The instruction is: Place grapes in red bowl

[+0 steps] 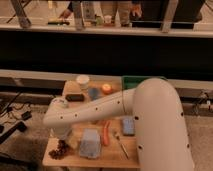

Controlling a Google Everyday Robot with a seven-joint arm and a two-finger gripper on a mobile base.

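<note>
While the gripper (61, 142) hangs at the grapes (58, 151) (opening: cannot tell), 1 carrot (106, 133) and a blue block (90, 144) lie nearby.

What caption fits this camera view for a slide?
Robot arm stretched across the wooden table, gripper low over the grapes at its front-left corner.

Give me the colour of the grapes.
The grapes are dark purple-red, in the camera view; the gripper hangs just above them.
</note>
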